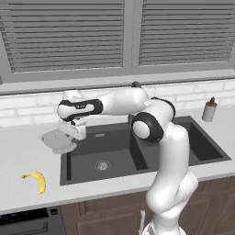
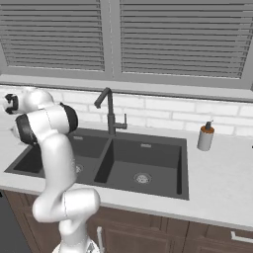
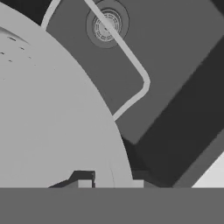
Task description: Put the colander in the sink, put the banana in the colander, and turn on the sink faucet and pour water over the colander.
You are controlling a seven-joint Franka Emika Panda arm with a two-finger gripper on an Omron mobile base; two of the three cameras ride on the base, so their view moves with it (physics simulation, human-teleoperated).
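Beside the sink [image 1: 209, 151], the pincer [image 1: 75, 131] is clenched on the colander's [image 1: 57, 141] rim.

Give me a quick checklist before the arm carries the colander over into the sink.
1. Grip on the colander: ok. The gripper is shut on its rim at the side nearer the sink.
2. Colander off the counter: cannot tell; in the left base view it sits at counter level beside the sink's left edge.
3. Left basin of the sink free: ok, only the drain shows at the bottom.
4. Banana out of the path: ok, it lies on the counter nearer the front edge, apart from the colander.
5. Sink faucet clear of the path: cannot tell.
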